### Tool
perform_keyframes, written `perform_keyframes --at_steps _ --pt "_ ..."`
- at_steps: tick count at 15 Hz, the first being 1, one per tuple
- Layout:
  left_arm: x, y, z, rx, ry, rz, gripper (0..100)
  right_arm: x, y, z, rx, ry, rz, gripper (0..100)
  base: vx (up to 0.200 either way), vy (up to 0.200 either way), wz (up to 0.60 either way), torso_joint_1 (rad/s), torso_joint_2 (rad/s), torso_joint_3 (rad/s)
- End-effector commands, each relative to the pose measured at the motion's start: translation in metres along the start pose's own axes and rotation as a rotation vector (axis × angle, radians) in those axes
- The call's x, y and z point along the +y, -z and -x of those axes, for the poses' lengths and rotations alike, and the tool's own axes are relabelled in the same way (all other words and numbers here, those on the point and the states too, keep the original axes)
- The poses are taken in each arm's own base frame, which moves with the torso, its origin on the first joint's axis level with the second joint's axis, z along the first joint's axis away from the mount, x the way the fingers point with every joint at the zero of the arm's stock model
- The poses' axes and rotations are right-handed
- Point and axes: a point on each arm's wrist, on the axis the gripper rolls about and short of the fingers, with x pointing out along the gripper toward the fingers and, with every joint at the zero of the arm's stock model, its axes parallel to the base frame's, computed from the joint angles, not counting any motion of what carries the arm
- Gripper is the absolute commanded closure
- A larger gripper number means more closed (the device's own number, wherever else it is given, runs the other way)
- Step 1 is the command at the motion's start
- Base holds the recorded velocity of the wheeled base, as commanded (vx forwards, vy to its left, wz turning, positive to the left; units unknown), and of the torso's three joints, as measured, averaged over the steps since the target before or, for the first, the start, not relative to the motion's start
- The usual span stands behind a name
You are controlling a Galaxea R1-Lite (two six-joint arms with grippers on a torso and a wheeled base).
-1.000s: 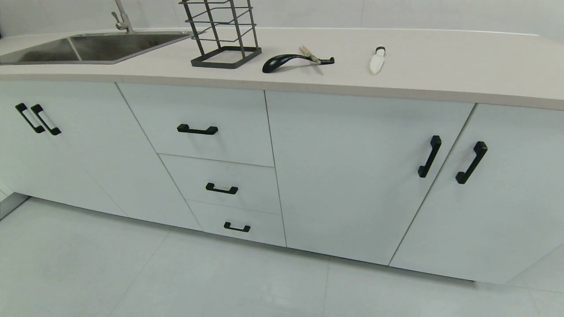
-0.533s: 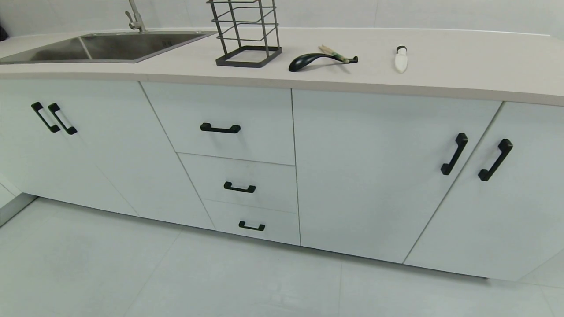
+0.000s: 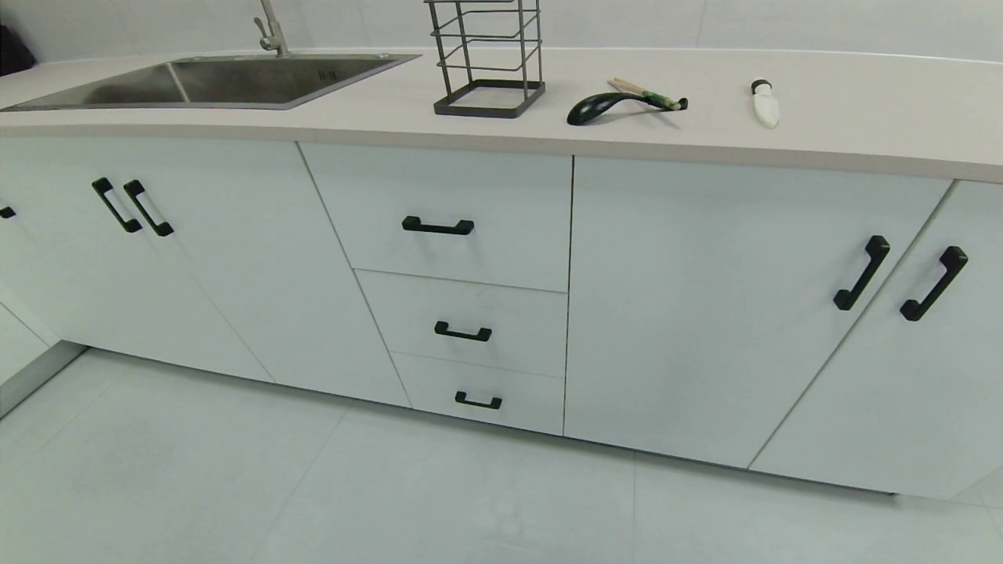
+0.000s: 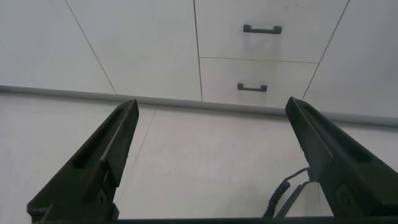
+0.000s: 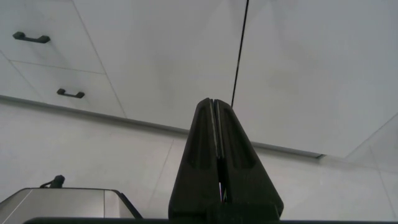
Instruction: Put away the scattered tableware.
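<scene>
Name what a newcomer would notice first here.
Three loose pieces lie on the pale countertop: a black spoon with chopsticks by its handle, and a white utensil farther right. A black wire rack stands just left of them, with the sink beyond it. Facing the lower cabinet fronts, the left end effector is open and the right end effector is shut.

white cabinets (image 3: 705, 298), beige countertop (image 3: 862, 110), pale tiled floor (image 3: 392, 501)
</scene>
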Motion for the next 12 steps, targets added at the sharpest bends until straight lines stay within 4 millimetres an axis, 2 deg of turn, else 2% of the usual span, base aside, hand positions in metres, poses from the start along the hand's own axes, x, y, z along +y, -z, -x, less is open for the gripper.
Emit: perform_keyframes --at_steps 1,2,5,12 --pt "0.0 -0.0001 0.0 -0.001 0.0 0.0 0 0.0 0.0 -0.0001 0.001 0.001 0.001 100 0.0 0.0 0.0 0.0 0.0 0.0" --pt "0.0 -0.0001 0.0 -0.001 0.0 0.003 0 0.0 0.0 -0.0001 0.001 0.001 -0.001 100 0.0 0.0 0.0 0.0 0.0 0.0" --pt "0.0 0.0001 0.0 0.001 0.0 0.003 0 0.0 0.0 -0.0001 0.001 0.001 -0.001 100 0.0 0.2 0.0 -0.001 0.0 0.002" --pt "0.0 0.0001 0.0 0.001 0.0 -0.001 0 0.0 0.0 -0.0001 0.001 0.001 -0.001 100 0.0 0.0 0.0 0.0 0.0 0.0"
